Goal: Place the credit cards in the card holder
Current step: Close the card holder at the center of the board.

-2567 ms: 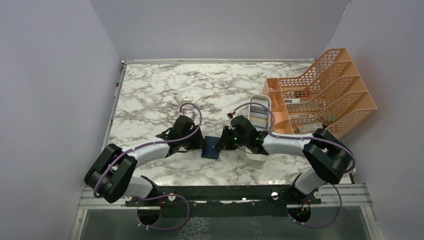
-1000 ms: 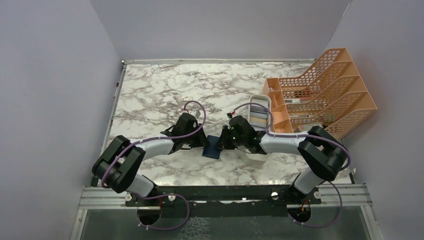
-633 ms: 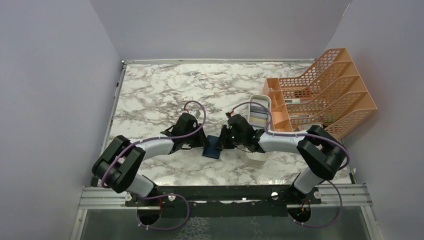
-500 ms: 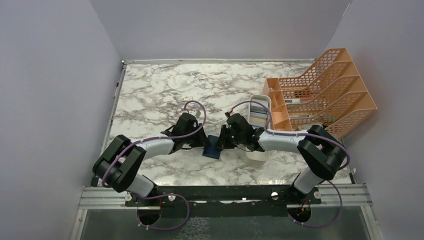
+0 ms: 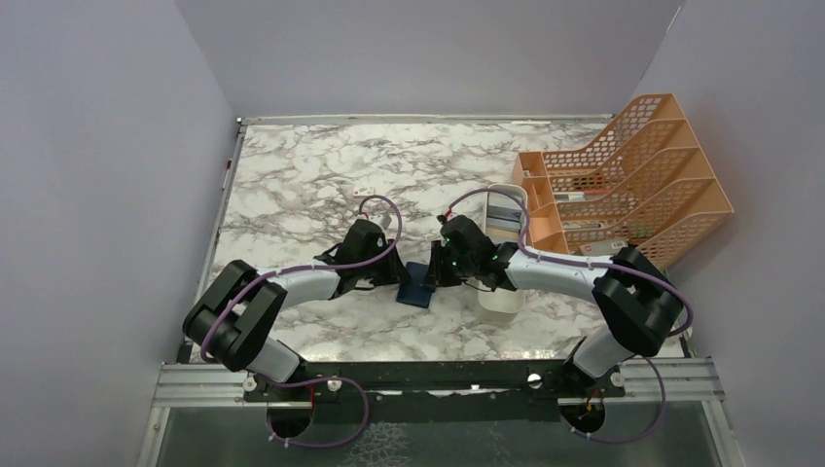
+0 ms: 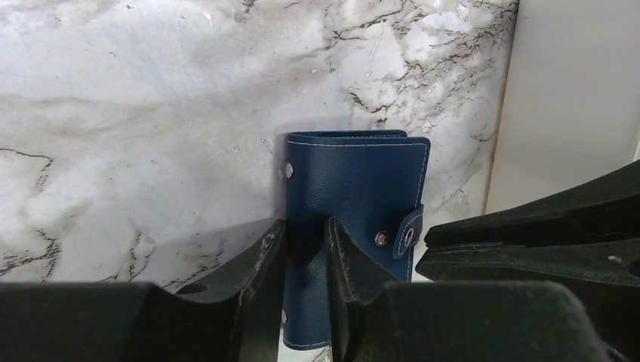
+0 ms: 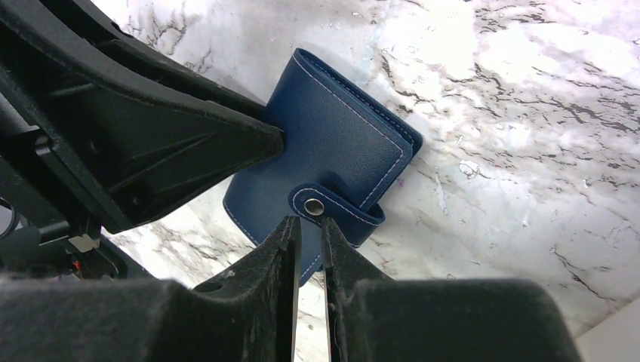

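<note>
From above, the card holder [image 5: 416, 287] is lying folded on the marble table [image 5: 292, 175]. The left gripper [image 5: 397, 277] is reaching in from its 9 o'clock and the right gripper [image 5: 434, 277] from its 3 o'clock. A white tray [image 5: 500, 300] and an orange rack [image 5: 632, 185] are sitting toward 2 o'clock.

In the left wrist view, the narrow fingers [image 6: 260, 260] are pinching the holder's 9 o'clock strip, which is filling their gap.

In the right wrist view, the right fingers [image 7: 268, 256] are standing a slit apart. Their tips are sitting just at 6 o'clock of the snap tab [image 7: 332, 207]; whether they are nipping anything I cannot tell.
</note>
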